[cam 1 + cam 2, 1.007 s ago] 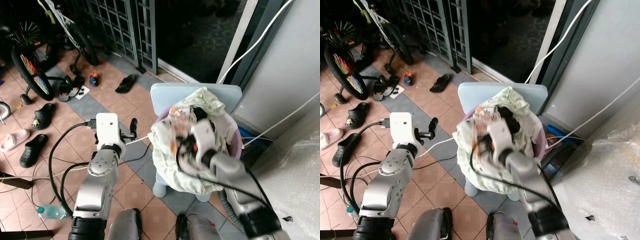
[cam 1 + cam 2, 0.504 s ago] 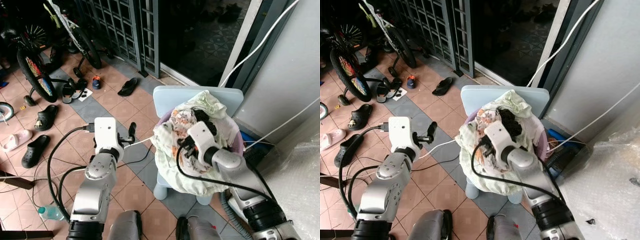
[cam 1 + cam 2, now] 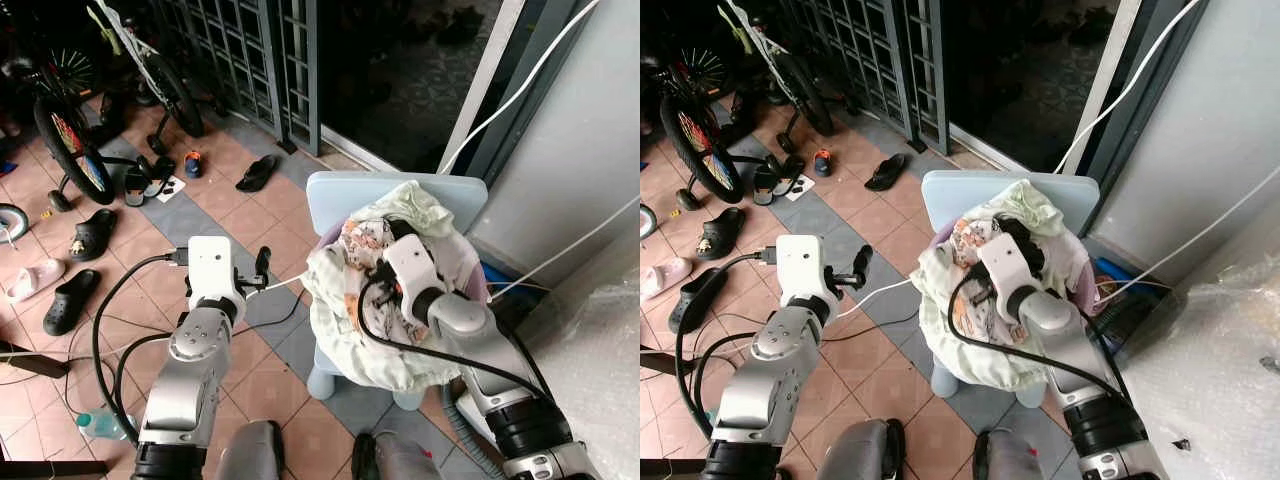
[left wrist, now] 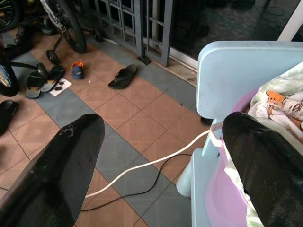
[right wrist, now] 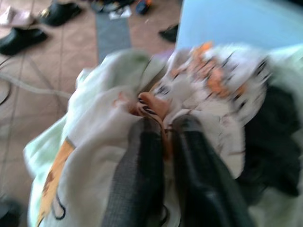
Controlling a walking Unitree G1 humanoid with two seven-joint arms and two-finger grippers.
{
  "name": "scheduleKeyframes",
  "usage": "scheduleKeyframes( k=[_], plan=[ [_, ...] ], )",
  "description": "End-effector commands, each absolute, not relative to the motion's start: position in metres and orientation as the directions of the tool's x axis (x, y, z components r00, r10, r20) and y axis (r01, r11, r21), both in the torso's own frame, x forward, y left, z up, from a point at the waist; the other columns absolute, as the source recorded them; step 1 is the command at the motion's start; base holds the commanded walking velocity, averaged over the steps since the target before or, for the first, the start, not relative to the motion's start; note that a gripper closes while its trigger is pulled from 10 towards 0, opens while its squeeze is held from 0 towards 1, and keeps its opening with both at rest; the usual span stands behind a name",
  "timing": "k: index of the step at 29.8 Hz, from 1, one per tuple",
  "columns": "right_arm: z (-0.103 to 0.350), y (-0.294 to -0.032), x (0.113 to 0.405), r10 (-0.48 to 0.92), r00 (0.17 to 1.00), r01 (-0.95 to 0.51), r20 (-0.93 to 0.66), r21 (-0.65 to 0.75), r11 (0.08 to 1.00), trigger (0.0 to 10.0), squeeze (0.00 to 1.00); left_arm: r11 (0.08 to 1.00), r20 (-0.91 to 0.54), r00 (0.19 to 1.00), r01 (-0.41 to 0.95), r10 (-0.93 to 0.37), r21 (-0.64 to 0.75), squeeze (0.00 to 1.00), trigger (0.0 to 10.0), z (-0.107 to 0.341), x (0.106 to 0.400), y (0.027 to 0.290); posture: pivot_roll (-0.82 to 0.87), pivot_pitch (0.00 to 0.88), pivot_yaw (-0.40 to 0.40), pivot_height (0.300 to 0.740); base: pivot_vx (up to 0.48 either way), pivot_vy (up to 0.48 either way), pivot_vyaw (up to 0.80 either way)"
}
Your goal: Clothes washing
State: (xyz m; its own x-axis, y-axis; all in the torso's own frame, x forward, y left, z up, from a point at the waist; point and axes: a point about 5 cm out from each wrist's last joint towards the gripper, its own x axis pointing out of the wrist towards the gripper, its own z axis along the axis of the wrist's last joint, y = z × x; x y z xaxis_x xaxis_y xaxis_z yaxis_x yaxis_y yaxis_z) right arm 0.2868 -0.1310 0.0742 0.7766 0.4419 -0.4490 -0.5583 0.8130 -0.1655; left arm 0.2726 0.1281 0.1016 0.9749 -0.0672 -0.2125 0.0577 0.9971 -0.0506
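Clothes (image 3: 375, 300) sit heaped in a pink basin (image 4: 222, 198) on a pale blue chair (image 3: 345, 195), just outside a dark doorway with a metal grille (image 3: 265, 50) beside it. I see a pale green garment spilling over the front of the pile, a white piece printed in orange and black on top, and something black toward the back.

My right gripper (image 5: 163, 137) is down in the heap — its two fingers are nearly together and pinch a fold of the printed white cloth (image 5: 208, 85) between them. The right wrist view is blurred, so I cannot make out more than that small bunch of fabric caught at the tips. In the head views the right arm reaches across the pile from the near side, its black cable looping over the green garment.

My left gripper (image 4: 161, 156) hangs over the tiled floor (image 4: 137, 123), beside the chair and apart from it. Its fingers (image 4: 61, 165) are spread wide and hold nothing. Between them I see a white cord (image 4: 142, 165) and a thinner black one running across the tiles toward the chair leg.

Off to the left stand bicycles (image 3: 70, 130), with sandals (image 3: 255, 172) and shoes scattered on the floor. A water bottle (image 3: 100, 425) lies near my left side.
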Motion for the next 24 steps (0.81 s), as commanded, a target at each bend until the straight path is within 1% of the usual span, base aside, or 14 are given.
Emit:
scheduleKeyframes(
  k=[1, 3, 4, 5, 6, 7, 9, 13, 14, 17, 18, 21, 23, 24],
  plan=[
    [0.074, -0.126, 0.282, 0.475, 0.748, -0.594, -0.463, -0.149, 0.790, 0.0, 0.00, 0.998, -0.222, 0.973, 0.058, -0.065, -0.039, 0.00, 10.0, 0.099, 0.272, 0.129, 0.00, 0.095, 0.042, 0.740, 0.000, 0.000, 0.00],
    [0.068, -0.121, 0.275, 0.507, 0.703, -0.642, -0.500, -0.138, 0.754, 0.0, 0.00, 0.998, -0.225, 0.972, 0.058, -0.065, -0.038, 0.00, 10.0, 0.099, 0.272, 0.129, 0.00, 0.095, 0.042, 0.740, 0.000, 0.000, 0.00],
    [0.067, -0.121, 0.275, 0.509, 0.699, -0.645, -0.502, -0.137, 0.751, 0.0, 0.00, 0.998, -0.225, 0.972, 0.058, -0.065, -0.038, 0.00, 10.0, 0.099, 0.272, 0.129, 0.00, 0.095, 0.042, 0.740, 0.000, 0.000, 0.00],
    [0.065, -0.119, 0.272, 0.516, 0.681, -0.662, -0.519, -0.137, 0.737, 6.5, 0.00, 0.998, -0.226, 0.972, 0.057, -0.064, -0.036, 0.00, 10.0, 0.099, 0.272, 0.129, 0.01, 0.094, 0.042, 0.740, 0.000, 0.000, 0.00],
    [0.063, -0.118, 0.271, 0.525, 0.669, -0.674, -0.526, -0.131, 0.727, 10.0, 0.00, 0.998, -0.225, 0.972, 0.056, -0.063, -0.036, 0.00, 10.0, 0.099, 0.272, 0.130, 0.01, 0.094, 0.042, 0.740, 0.000, 0.000, 0.00],
    [0.063, -0.118, 0.271, 0.525, 0.669, -0.674, -0.526, -0.131, 0.727, 10.0, 0.00, 0.998, -0.225, 0.972, 0.056, -0.063, -0.036, 0.00, 10.0, 0.099, 0.272, 0.130, 0.01, 0.094, 0.042, 0.740, 0.000, 0.000, 0.00],
    [0.062, -0.115, 0.268, 0.547, 0.644, -0.698, -0.535, -0.119, 0.706, 10.0, 0.00, 0.998, -0.224, 0.973, 0.055, -0.061, -0.033, 0.00, 10.0, 0.100, 0.272, 0.130, 0.01, 0.097, 0.041, 0.740, 0.000, 0.000, 0.00],
    [0.063, -0.115, 0.269, 0.549, 0.638, -0.708, -0.540, -0.130, 0.695, 10.0, 0.00, 0.998, -0.223, 0.973, 0.055, -0.060, -0.029, 0.00, 10.0, 0.101, 0.272, 0.130, 0.01, 0.110, 0.040, 0.740, 0.000, 0.000, 0.00],
    [0.064, -0.115, 0.270, 0.546, 0.642, -0.707, -0.539, -0.139, 0.694, 0.0, 0.00, 0.998, -0.220, 0.974, 0.055, -0.059, -0.027, 0.00, 10.0, 0.103, 0.273, 0.130, 0.02, 0.121, 0.040, 0.740, 0.000, 0.000, 0.00],
    [0.068, -0.117, 0.274, 0.533, 0.658, -0.702, -0.532, -0.177, 0.690, 0.0, 0.00, 0.998, -0.209, 0.976, 0.056, -0.059, -0.022, 0.00, 10.0, 0.108, 0.273, 0.129, 0.02, 0.137, 0.037, 0.740, 0.000, 0.000, 0.00],
    [0.074, -0.119, 0.279, 0.522, 0.689, -0.680, -0.504, -0.199, 0.706, 0.0, 0.00, 0.998, -0.198, 0.978, 0.058, -0.062, -0.021, 0.00, 10.0, 0.112, 0.274, 0.127, 0.03, 0.151, 0.031, 0.740, 0.000, 0.000, 0.00],
    [0.080, -0.120, 0.283, 0.513, 0.716, -0.657, -0.473, -0.209, 0.724, 0.0, 0.00, 0.998, -0.192, 0.979, 0.059, -0.063, -0.023, 0.00, 10.0, 0.115, 0.274, 0.126, 0.03, 0.149, 0.040, 0.740, 0.000, 0.000, 0.00],
    [0.100, -0.123, 0.293, 0.475, 0.821, -0.552, -0.317, -0.231, 0.801, 0.0, 0.00, 0.998, -0.198, 0.979, 0.050, -0.056, -0.037, 0.00, 10.0, 0.111, 0.271, 0.126, 0.01, 0.145, 0.035, 0.740, 0.000, 0.000, 0.00],
    [0.110, -0.123, 0.296, 0.463, 0.853, -0.513, -0.241, -0.216, 0.831, 0.0, 0.00, 0.998, -0.201, 0.978, 0.045, -0.053, -0.044, 0.00, 10.0, 0.109, 0.270, 0.126, 0.01, 0.137, 0.032, 0.740, 0.000, 0.000, 0.00]
  ],
)
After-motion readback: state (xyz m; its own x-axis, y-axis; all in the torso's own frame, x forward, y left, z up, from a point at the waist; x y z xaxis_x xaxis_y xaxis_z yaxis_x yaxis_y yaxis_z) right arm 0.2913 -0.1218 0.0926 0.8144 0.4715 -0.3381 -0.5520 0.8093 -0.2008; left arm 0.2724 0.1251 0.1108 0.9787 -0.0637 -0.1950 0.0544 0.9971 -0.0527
